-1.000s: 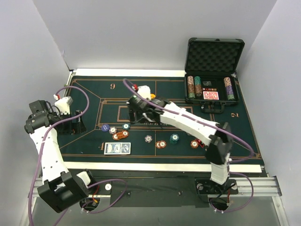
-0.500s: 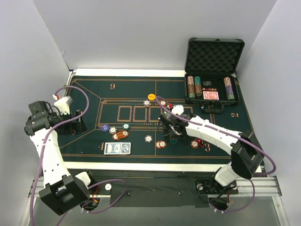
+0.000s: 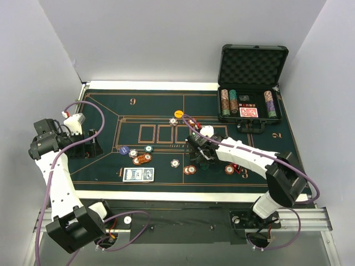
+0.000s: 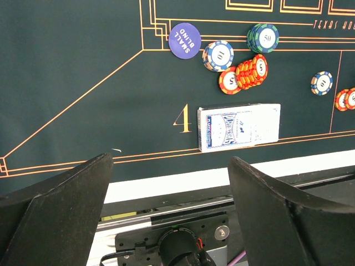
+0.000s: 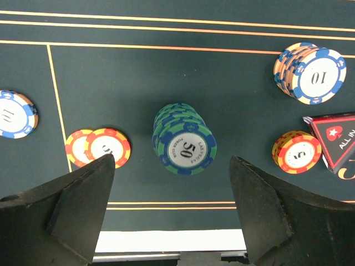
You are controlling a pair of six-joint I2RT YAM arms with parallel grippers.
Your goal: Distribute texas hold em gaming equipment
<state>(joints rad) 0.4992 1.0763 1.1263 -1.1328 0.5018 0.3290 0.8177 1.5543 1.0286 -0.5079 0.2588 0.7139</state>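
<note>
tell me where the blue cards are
Top view, left side: the blue-backed cards lie beside the printed 4, just nearer the arms than the orange chips.

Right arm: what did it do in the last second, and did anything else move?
The right gripper swung back from the far middle of the felt toward its own side and now hangs open over the green 50 chip stack, holding nothing. The left gripper, blue card deck and other chips stayed put.
</note>
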